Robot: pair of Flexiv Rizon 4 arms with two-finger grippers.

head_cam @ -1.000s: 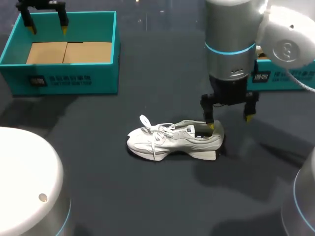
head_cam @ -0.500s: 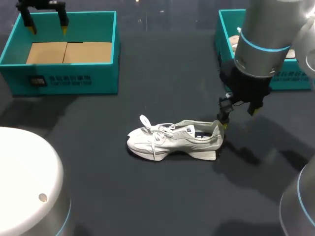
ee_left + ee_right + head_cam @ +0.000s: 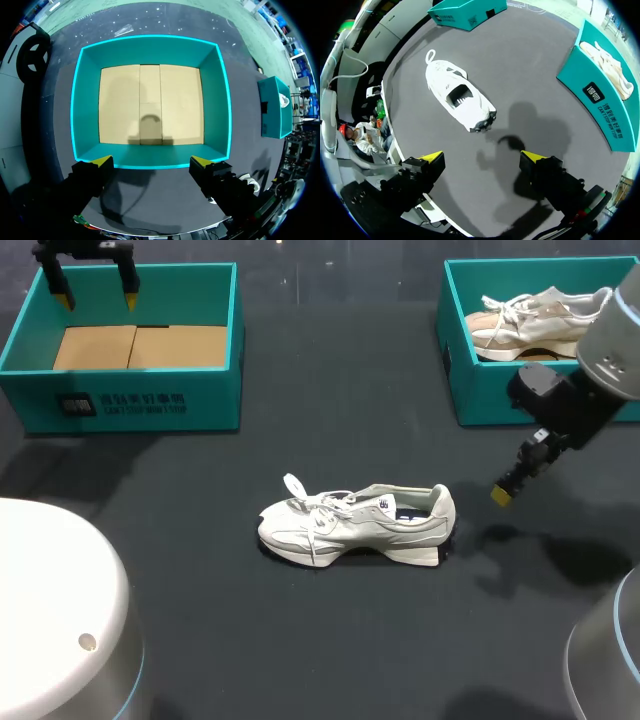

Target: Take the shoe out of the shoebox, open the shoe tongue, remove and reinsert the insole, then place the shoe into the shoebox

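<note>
The right pincer (image 3: 512, 483) is open wide and holds nothing. A moment ago one of its yellow fingers was above the heel of the white lace-up running shoe (image 3: 355, 524). Since then it has swung off to the right. Now it hangs tilted, near the heel but not touching it. In the right wrist view the shoe lies ahead of the open fingers with bare surface in between. The shoe did not slide or tip when the pincer left. It stands on its sole in the middle of the dark surface (image 3: 330, 640), toe to the left, laces loose. I think this means the shoe is out of its box and put down, so the first step looks done. The tongue and the insole are still to do. Behind the right pincer is a teal cardboard shoebox (image 3: 500, 400) with a second pale shoe (image 3: 530, 320) inside. Far off, the left pincer (image 3: 97, 298) has stayed still, also open wide and empty, over the near wall of the empty teal shoebox with a brown bottom (image 3: 130, 400).
</note>
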